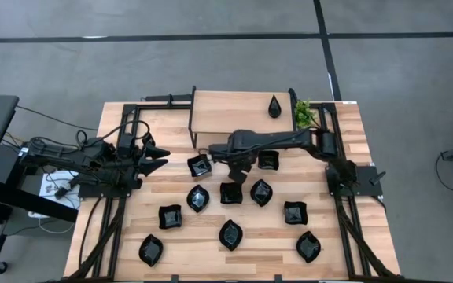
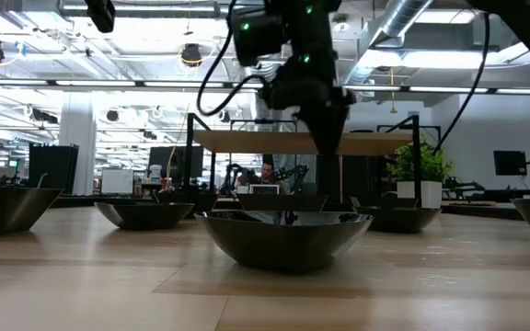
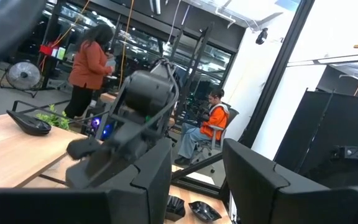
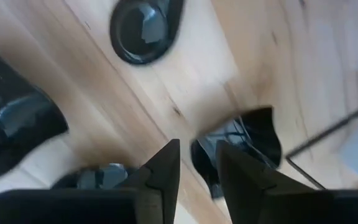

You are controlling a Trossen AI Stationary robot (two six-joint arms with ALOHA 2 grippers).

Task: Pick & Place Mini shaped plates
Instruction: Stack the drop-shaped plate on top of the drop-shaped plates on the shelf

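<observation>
On a pale wooden table (image 1: pixel 344 236) in an open workshop, the right gripper (image 4: pixel 196 163), fingers narrowly parted and empty, hovers just above a square mini plate (image 4: pixel 244 146).

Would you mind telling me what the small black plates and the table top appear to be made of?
The mini shaped plates look like glazed ceramic or glossy plastic; which one is unclear. They are deep black and mirror the ceiling lights on their rims. The table top looks like pale butcher-block wood with a smooth satin finish: parallel glued strips and grain lines show. The raised shelf appears to be the same light wood.
</observation>
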